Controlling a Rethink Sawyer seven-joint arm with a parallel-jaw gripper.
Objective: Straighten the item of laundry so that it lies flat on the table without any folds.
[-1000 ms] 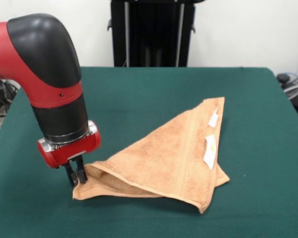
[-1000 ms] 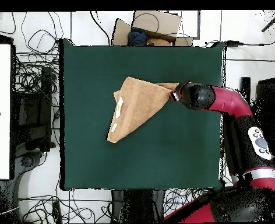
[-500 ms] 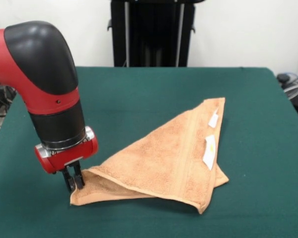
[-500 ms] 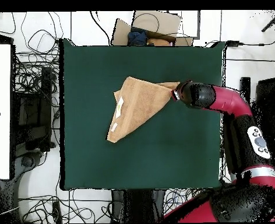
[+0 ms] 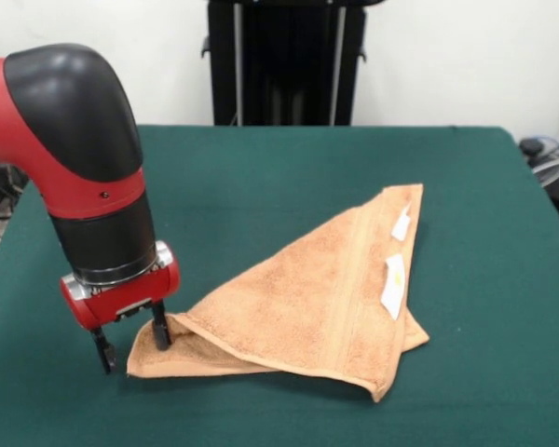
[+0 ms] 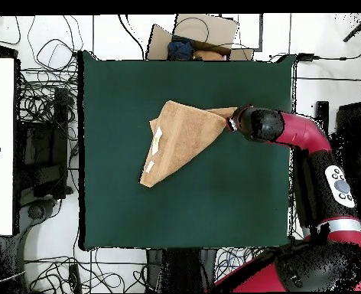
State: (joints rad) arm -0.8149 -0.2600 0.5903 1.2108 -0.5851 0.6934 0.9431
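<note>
The gripper (image 5: 130, 343) stands with its fingers spread apart, holding nothing, astride the pointed corner of the peach-orange towel (image 5: 326, 298), which lies folded into a triangle on the green table (image 5: 261, 168). To unfold it well, pinch only the top layer (not both) at that corner and draw it away from the tagged edge.

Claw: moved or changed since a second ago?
Yes. The claw barely moved but opened, one finger on the towel corner.

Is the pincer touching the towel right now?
Touching. In the front view the open pincer straddles the towel corner, with one finger pressed against the raised fold and the other standing beside the cloth.
</note>
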